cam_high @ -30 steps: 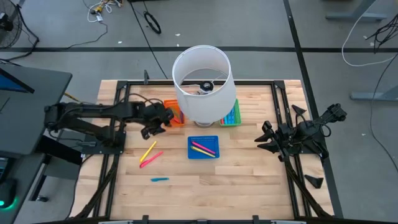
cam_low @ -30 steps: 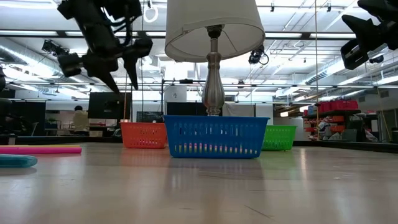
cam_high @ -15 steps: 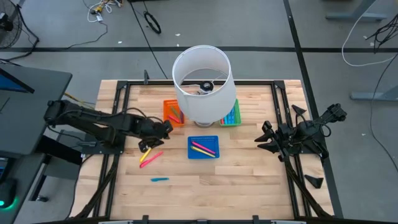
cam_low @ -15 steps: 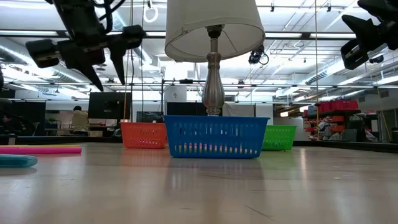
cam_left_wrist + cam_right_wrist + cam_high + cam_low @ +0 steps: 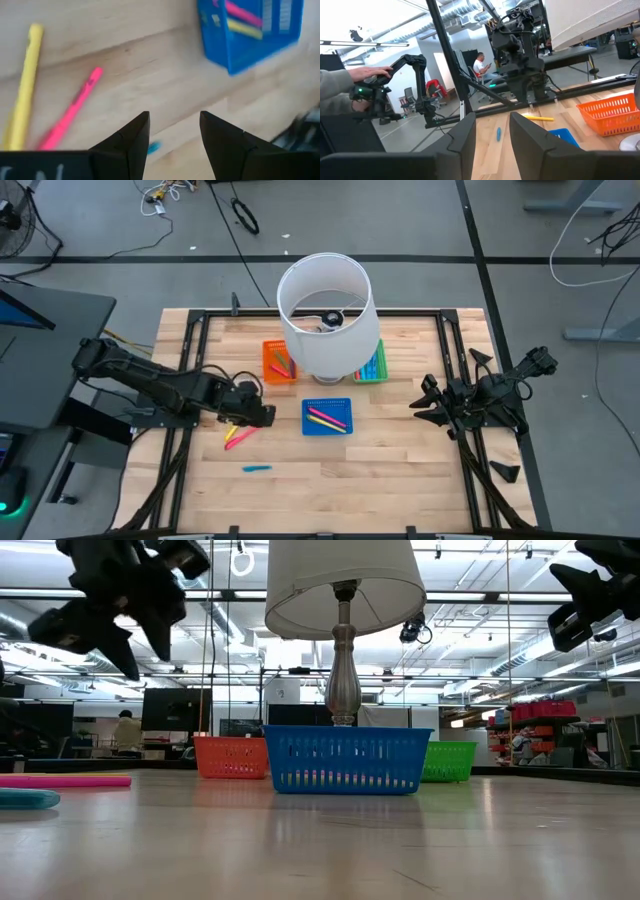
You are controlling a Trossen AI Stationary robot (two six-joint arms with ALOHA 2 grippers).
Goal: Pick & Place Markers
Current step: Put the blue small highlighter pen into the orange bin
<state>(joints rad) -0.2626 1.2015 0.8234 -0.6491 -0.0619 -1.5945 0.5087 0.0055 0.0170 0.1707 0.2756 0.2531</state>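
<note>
Markers on the bare wood: a yellow marker (image 5: 24,95) and a pink marker (image 5: 72,111) lie side by side at about 8 o'clock from the lamp (image 5: 325,315), with a teal marker (image 5: 256,468) alone nearer the front edge. More markers already sit in the blue tray (image 5: 327,417), at 6 o'clock from the lamp, and some in the orange tray (image 5: 279,361) and green tray (image 5: 373,362).

Left gripper (image 5: 250,412) hangs over the yellow and pink pair, fingers apart, nothing between them. Right gripper (image 5: 428,402) waits at 3 o'clock, well apart from the trays, fingers apart and empty.

Handling, judged: the markers look light, stiff and smooth-barrelled, likely to roll or skid if nudged from one side. Best hold is mid-barrel, fingers set across the long axis. The pair lies close together, so the jaws may catch both or push one aside.

View notes: the high view gives the layout but hides the loose pair partly under the left gripper. The left wrist view shows that pair clearly, plus pink and yellow markers in the blue tray. The low view shows the left gripper raised above the table. The right wrist view alone shows a person's hand (image 5: 367,74) on a control arm beyond the table.
</note>
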